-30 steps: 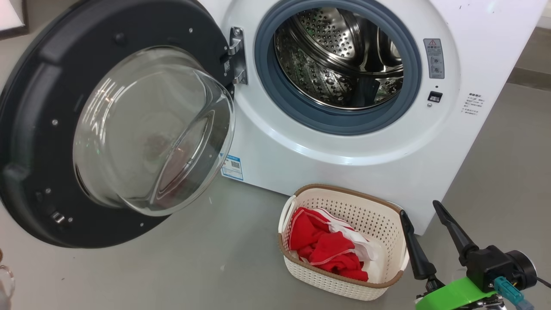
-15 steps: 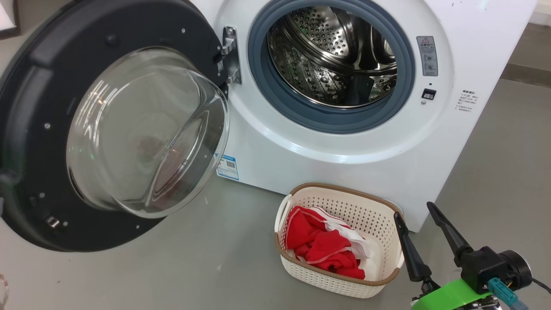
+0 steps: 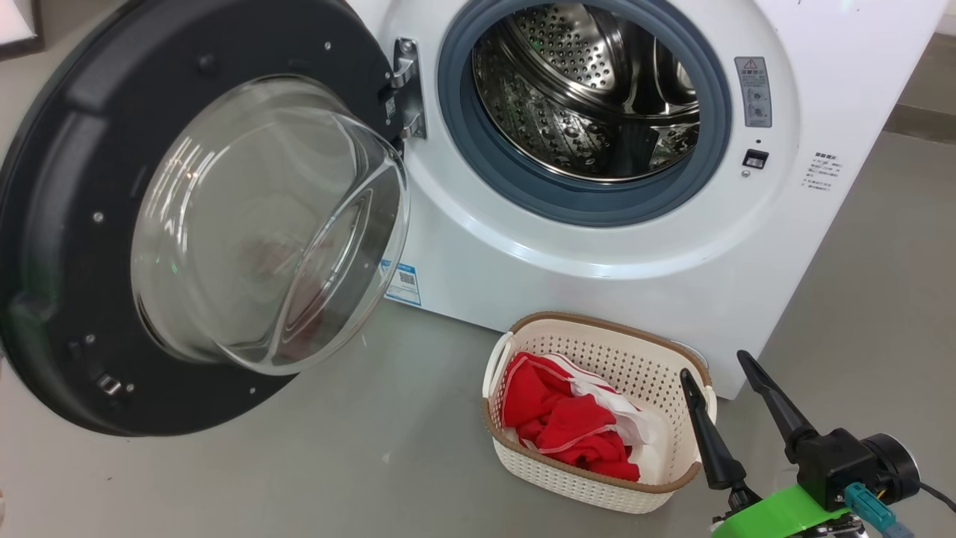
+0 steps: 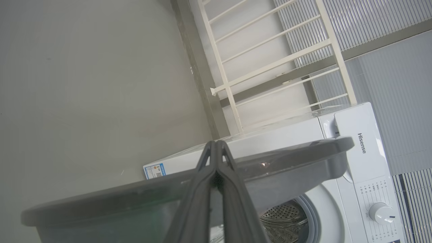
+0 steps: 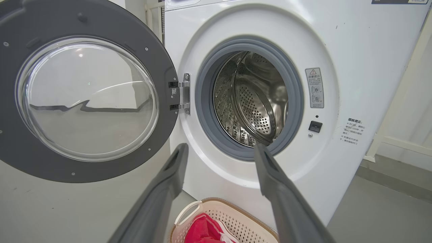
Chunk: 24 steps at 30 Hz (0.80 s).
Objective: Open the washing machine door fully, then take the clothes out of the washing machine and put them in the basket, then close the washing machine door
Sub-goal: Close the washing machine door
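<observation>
With the red clothes [image 3: 571,430] in the basket [image 3: 597,489] at 6 o'clock below the drum [image 3: 590,97], you need only swing the washing machine door [image 3: 67,224] (9 o'clock) shut, left gripper [image 4: 216,145] clenched, right gripper [image 3: 713,366] spread empty.

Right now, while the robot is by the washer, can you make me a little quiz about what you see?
1. True or false: the bright red clothes lie inside the cream perforated plastic basket.
2. Pick one: the big round black-rimmed glass door is A) shut tight, B) swung open to the side, C) lying on the floor.
3. Fill the gap: the two long dark fingers of the right gripper stand ____, with nothing between them.

Key: 1 true; 2 B; 3 open.
</observation>
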Motion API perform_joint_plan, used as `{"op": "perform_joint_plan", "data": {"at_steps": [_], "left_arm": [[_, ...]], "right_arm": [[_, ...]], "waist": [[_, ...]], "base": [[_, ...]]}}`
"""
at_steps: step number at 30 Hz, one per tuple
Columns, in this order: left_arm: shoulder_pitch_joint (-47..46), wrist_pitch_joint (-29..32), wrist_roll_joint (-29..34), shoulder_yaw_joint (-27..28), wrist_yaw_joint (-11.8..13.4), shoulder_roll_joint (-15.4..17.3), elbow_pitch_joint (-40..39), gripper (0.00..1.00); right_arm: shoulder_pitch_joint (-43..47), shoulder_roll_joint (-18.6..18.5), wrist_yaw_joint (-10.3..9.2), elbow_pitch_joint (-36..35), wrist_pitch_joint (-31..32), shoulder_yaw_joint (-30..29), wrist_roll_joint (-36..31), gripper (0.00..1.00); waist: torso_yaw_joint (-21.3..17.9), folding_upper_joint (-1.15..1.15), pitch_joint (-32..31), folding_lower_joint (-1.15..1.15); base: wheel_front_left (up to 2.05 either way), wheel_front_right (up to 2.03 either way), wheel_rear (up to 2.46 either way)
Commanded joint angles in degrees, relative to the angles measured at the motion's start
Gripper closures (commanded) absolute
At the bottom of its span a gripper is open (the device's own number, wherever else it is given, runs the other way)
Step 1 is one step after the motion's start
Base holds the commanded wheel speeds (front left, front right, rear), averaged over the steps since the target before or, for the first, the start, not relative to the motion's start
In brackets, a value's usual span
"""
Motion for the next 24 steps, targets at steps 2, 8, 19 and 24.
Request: {"op": "perform_joint_plan", "data": {"at_steps": [2, 8, 19, 24], "left_arm": [[-0.06, 2.01, -1.11, 0.11, -0.76, 1.07, -1.40, 1.00], [0.80, 4.25, -2.83, 0.83, -1.52, 0.26, -2.34, 1.00], [3.59, 8.51, -5.03, 1.28, -2.61, -1.21, -6.04, 1.00], [5.68, 10.87, -6.18, 1.31, -2.75, -2.75, -9.37, 1.00]], "right_arm": [[-0.85, -0.62, 0.20, -1.53, -0.36, 1.39, -0.39, 0.00], [-0.81, -0.62, 0.20, -1.46, -0.36, 1.38, -0.21, 0.00], [-0.83, -0.62, 0.20, -1.44, -0.36, 1.39, 0.10, 0.00], [-0.83, -0.62, 0.20, -1.36, -0.36, 1.46, 0.41, 0.00]], "waist": [[0.29, 0.00, 0.15, 0.00], [0.81, 0.00, 0.28, 0.00], [1.61, 0.00, 0.30, 0.00], [2.08, 0.00, 0.23, 0.00]], "base": [[0.00, 0.00, 0.00], [0.00, 0.00, 0.00], [0.00, 0.00, 0.00], [0.00, 0.00, 0.00]]}}
